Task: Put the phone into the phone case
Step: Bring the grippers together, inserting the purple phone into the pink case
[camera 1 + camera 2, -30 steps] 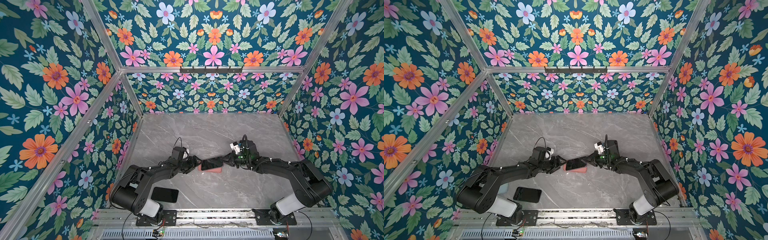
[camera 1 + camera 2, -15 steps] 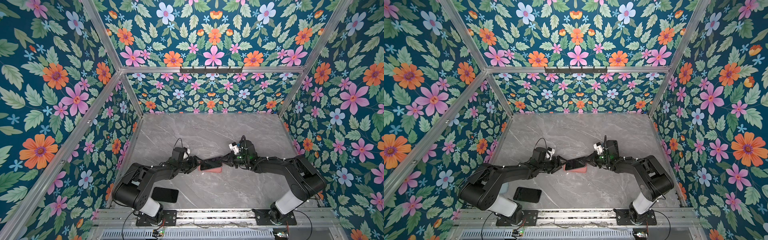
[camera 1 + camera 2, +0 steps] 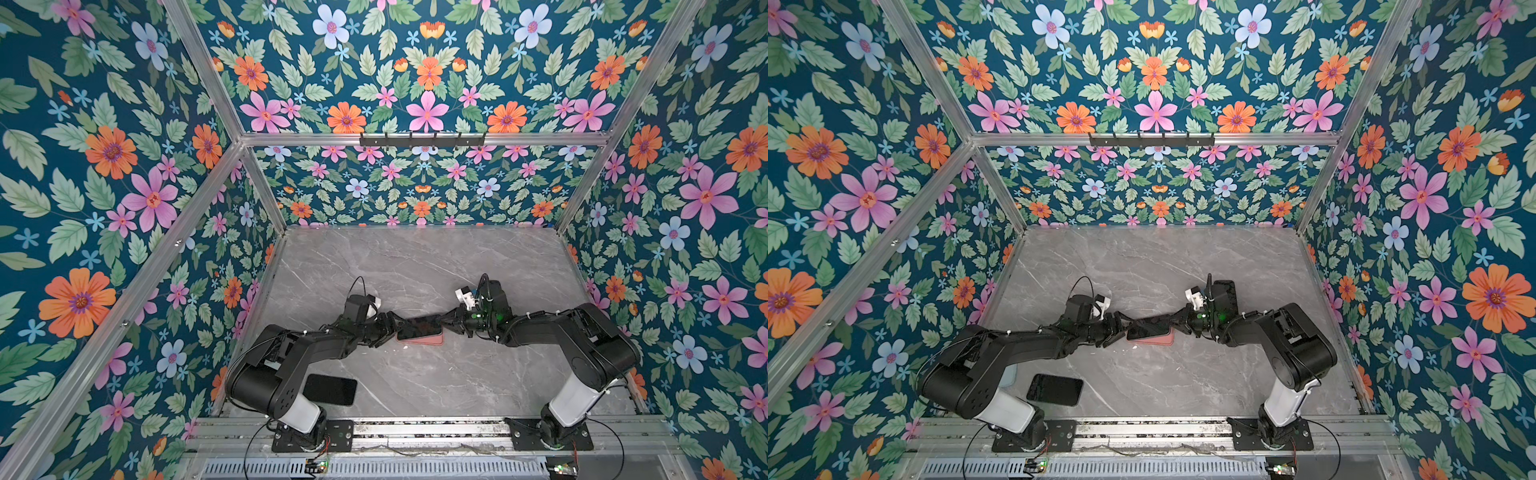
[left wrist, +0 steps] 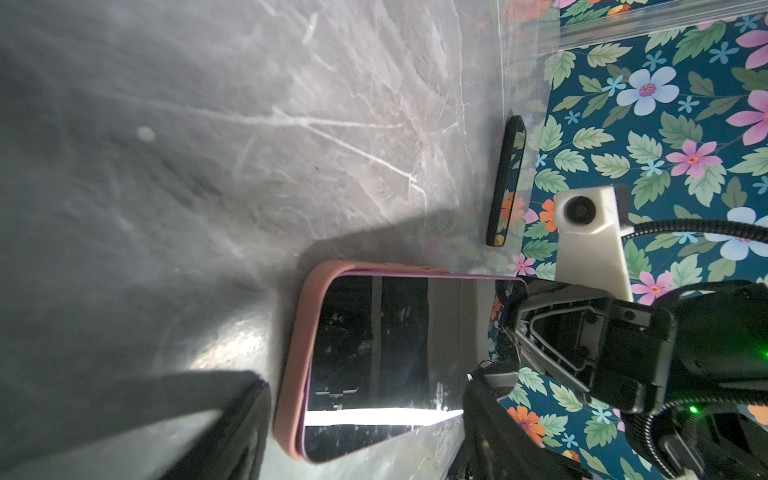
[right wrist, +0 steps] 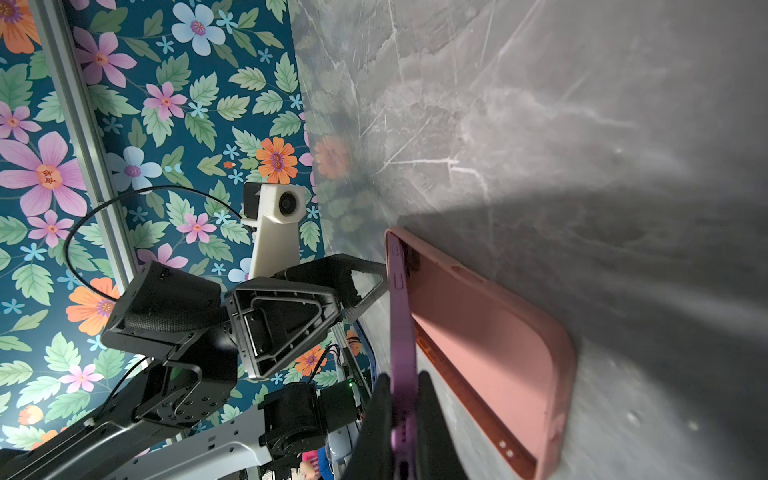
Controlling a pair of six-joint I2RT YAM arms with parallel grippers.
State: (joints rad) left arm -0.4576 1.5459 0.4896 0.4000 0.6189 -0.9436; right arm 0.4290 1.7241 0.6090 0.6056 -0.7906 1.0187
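We're counting one pink case (image 3: 422, 340), one purple phone (image 3: 417, 326), two spare dark phones and two grippers.

The pink case is lying flat, open side up, mid-table. The phone is sitting partway in it. The end toward the left gripper (image 3: 390, 328) is resting down in the case, and the other end is tilting up clear of the rim.

The right gripper (image 5: 403, 415) is pinching that raised end, jaws tight on it. The left gripper is standing wide open with its jaws straddling the seated end, holding nothing. We can't tell if it's touching.

One dark phone (image 3: 330, 390) is lying flat by the left arm's base. The second dark phone (image 3: 1225, 291) is lying beyond the right gripper.

Bare table (image 3: 415, 257) is stretching from the case to the back wall.
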